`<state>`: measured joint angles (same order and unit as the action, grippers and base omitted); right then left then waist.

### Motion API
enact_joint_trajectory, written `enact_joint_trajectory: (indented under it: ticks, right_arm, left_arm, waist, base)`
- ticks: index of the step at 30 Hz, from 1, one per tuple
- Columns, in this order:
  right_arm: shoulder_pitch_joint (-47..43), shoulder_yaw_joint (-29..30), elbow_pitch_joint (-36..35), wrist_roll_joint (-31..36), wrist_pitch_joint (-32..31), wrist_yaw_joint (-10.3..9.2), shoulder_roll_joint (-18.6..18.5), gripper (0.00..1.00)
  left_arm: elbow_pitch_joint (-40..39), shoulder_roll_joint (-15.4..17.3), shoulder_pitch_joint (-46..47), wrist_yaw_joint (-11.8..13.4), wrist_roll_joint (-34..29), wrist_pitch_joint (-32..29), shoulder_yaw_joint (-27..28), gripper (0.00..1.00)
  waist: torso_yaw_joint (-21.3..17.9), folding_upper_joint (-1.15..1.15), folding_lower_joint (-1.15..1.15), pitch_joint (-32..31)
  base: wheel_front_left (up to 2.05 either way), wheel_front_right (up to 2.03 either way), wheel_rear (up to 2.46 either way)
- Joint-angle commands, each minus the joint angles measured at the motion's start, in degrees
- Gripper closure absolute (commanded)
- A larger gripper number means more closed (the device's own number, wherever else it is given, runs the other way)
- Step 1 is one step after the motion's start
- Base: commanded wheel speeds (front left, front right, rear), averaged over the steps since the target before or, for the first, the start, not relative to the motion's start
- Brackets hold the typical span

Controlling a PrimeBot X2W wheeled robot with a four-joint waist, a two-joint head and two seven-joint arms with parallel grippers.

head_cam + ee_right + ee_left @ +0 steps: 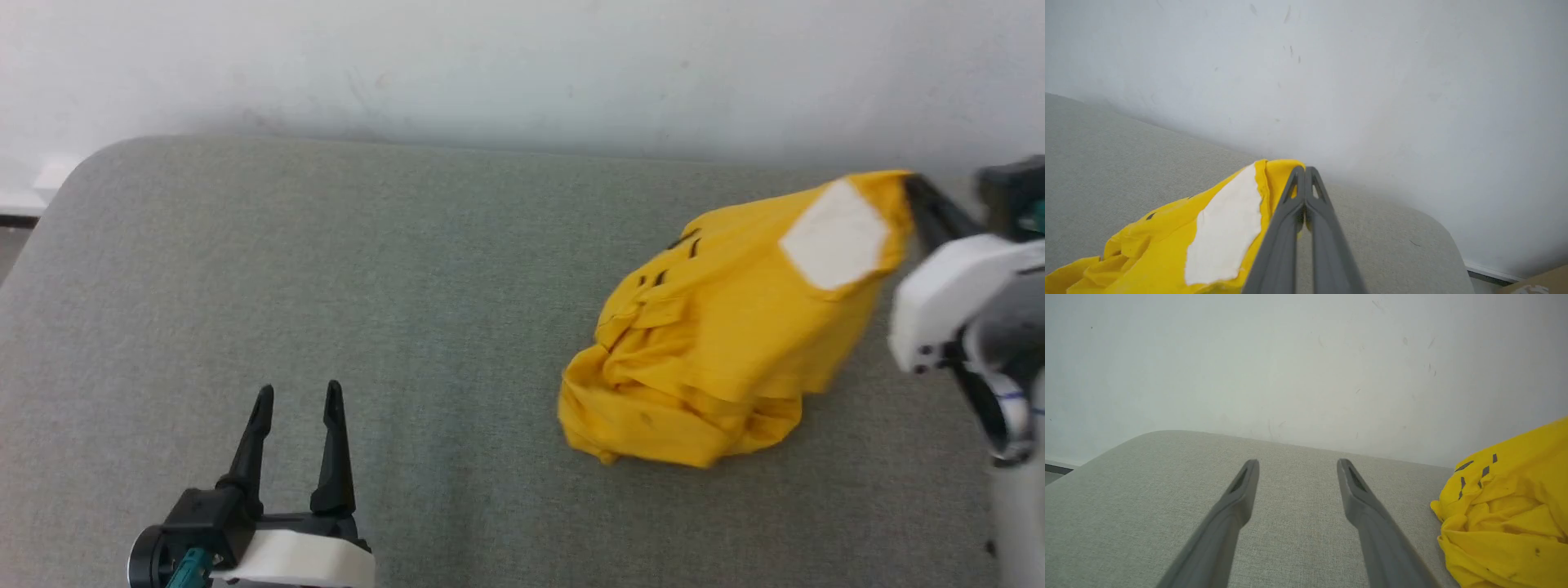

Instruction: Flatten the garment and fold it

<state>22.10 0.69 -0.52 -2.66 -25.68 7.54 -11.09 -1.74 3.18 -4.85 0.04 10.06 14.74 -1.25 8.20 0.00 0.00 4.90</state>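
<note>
Because the right hand (914, 184) is clamped on only a thin corner of the garment (718, 343), at the upper right of the frame, we fear the cloth may slip out when pulled, or drag as one crumpled heap over the grey bench (326, 245). The left hand (298, 390), lower left, has its fingers apart and holds nothing. We count one garment, one white patch (837, 233) and two hands.

Bare grey cushion (326, 269) wide open left of the crumpled garment (702, 351); wall (522, 65) close behind.
</note>
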Motion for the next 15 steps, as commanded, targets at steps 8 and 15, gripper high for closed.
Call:
enact_joint_trajectory:
  ticks: [8, 15]
  right_arm:
    - [-21.8, 21.8, -11.2, 4.9, -2.8, -0.05, 4.5, 1.0]
    - [-33.9, 28.5, -4.1, 2.6, 0.0, -0.05, 8.2, 1.0]
  left_arm:
    - [-0.5, -0.3, -0.9, -0.3, 0.5, 0.3, 0.0, 0.0]
    - [0.4, -0.3, -0.2, -1.2, 0.2, 0.3, 0.6, 0.0]
  waist:
    - [-1.9, 0.0, 0.0, 1.1]
    - [-2.5, 0.0, 0.0, 2.3]
  base:
    - [0.0, 0.0, 0.0]
    - [0.0, 0.0, 0.0]
